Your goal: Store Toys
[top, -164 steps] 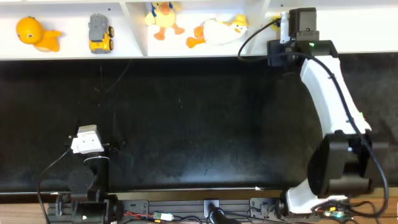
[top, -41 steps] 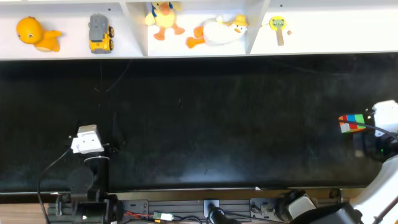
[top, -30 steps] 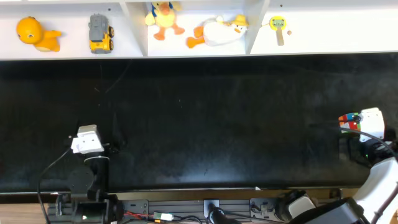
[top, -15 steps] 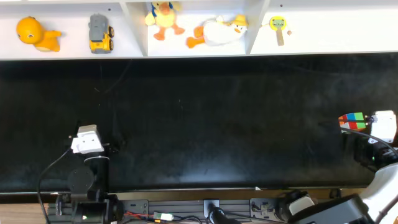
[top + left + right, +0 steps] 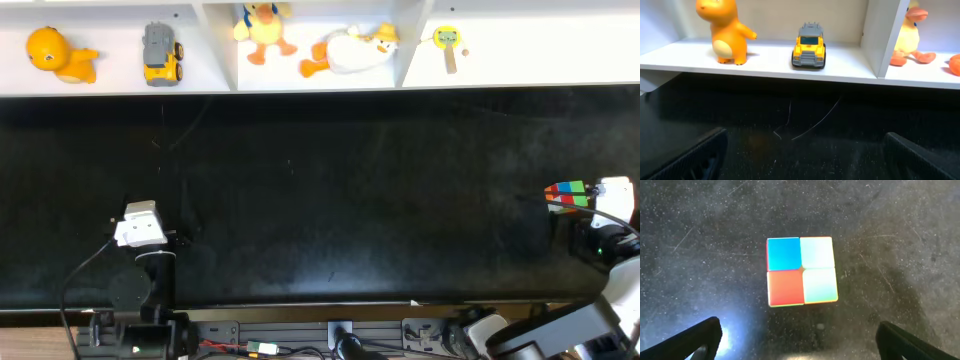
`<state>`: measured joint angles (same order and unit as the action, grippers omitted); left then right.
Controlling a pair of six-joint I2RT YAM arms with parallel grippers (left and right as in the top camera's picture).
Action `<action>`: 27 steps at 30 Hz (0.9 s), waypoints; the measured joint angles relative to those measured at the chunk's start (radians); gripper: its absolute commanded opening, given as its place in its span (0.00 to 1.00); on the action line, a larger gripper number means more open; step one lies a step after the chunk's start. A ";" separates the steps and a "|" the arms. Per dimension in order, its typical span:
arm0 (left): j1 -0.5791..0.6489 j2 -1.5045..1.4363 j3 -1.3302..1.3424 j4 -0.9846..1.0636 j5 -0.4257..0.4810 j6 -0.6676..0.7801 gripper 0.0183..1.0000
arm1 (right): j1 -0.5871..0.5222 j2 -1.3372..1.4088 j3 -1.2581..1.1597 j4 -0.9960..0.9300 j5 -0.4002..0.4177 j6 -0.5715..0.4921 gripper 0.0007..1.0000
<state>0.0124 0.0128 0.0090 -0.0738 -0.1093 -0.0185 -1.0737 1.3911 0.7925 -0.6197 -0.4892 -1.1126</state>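
black matting covers the table [image 5: 320,200], and on it, at the far right edge, the colour cube [image 5: 566,193] is seen lying flat and alone, well apart from the white shelf [image 5: 320,80] where the other toys are already stored. the right gripper [image 5: 802,345] is held directly above the cube, looking down on it at a slant, with its fingers [image 5: 695,337] spread wide and nothing between them. in the right wrist view the cube [image 5: 801,271] is found centred between the two fingers and a little forward of their tips, so a short advance along with the descent is judged necessary before closing.

no long axis is offered by the cube, since its upper face is square. what matters instead is its turn: its side faces are set almost square to the line joining the fingers, with only a slight twist. a grip across two opposite faces is therefore thought possible with little or no wrist rotation.

the right arm is plainly the nearer one. the left gripper [image 5: 805,160] is parked low on the other side of the table, its fingers likewise spread and empty, facing the shelf compartment with the yellow truck [image 5: 809,46]. the cube is judged not yet grasped.
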 measured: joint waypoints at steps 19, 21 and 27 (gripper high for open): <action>0.000 0.000 0.000 0.000 0.000 0.000 1.00 | 0.037 0.097 0.000 0.077 -0.024 -0.006 1.00; 0.000 0.000 0.000 0.000 0.000 0.000 1.00 | 0.040 0.101 0.000 0.084 -0.035 0.002 0.98; 0.000 0.000 0.000 0.000 0.000 0.000 1.00 | 0.041 0.104 0.000 0.128 -0.066 0.068 0.91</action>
<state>0.0124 0.0128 0.0090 -0.0738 -0.1093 -0.0185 -1.0325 1.4952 0.7925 -0.4915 -0.5552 -1.0451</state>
